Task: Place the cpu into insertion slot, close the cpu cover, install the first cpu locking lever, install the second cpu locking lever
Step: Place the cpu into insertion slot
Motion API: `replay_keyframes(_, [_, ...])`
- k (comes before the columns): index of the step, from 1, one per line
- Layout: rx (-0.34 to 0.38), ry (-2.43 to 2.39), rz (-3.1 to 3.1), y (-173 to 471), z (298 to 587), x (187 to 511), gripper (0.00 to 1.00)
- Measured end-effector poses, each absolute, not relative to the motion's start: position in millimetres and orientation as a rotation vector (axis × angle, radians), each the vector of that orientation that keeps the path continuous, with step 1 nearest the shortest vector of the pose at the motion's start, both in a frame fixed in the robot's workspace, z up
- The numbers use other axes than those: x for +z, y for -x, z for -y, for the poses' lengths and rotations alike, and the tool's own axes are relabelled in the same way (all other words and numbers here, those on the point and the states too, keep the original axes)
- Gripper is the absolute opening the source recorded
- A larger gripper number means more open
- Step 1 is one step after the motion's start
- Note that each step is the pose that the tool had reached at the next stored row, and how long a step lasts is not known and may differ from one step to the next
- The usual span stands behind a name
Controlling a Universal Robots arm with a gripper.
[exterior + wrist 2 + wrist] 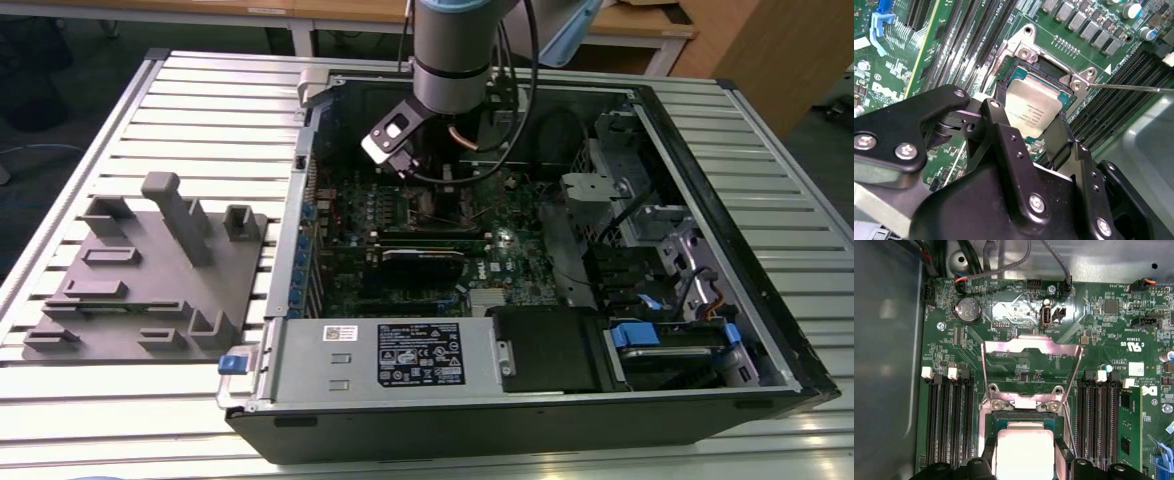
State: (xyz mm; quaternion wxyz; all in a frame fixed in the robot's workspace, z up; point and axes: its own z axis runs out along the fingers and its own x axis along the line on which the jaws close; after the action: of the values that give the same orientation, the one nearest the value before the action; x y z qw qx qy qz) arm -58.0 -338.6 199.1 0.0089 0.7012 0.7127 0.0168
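Observation:
The cpu (1030, 106), a silver-grey square chip, sits between my gripper's (1029, 122) black fingers (1000, 112), which are shut on its two sides. It hangs at the insertion slot (1015, 76), whose black frame shows around it; I cannot tell whether it is seated. In the first wrist view the cpu (1021, 447) lies just below the hinge, held by the gripper (1024, 460). The cpu cover (1030, 346) stands flipped open behind the slot. A thin locking lever (1134, 88) sticks out sideways, unlatched. In the exterior view the gripper (446, 192) reaches down onto the motherboard.
Black memory slots (949, 415) flank the socket on both sides. The open computer case (787, 330) holds a power supply box (387, 355) at its front. A grey fixture block (147, 270) lies on the slatted table at the exterior view's left.

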Motion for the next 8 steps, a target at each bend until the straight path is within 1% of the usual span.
replay_keyframes(8, [0.052,-2.190,-2.226,58.2,338.6,195.5,0.54])
